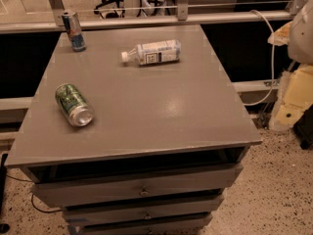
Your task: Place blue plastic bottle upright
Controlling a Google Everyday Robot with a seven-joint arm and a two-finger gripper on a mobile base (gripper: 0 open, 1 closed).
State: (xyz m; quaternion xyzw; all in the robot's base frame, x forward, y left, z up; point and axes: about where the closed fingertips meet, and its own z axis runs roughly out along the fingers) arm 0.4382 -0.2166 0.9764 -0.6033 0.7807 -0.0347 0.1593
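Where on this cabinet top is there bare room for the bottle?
The widest bare patch is the front-right of the grey cabinet top, bordered by the clear bluish plastic bottle lying behind and the green drink can to the left. Tighter: the back-left, between the upright slim blue-and-silver can and the bottle's cap. The end effector is in view at the right edge.

Clear plastic bottle (154, 52), shiny metal can (74, 105), smooth faintly glossy tabletop (161, 111)
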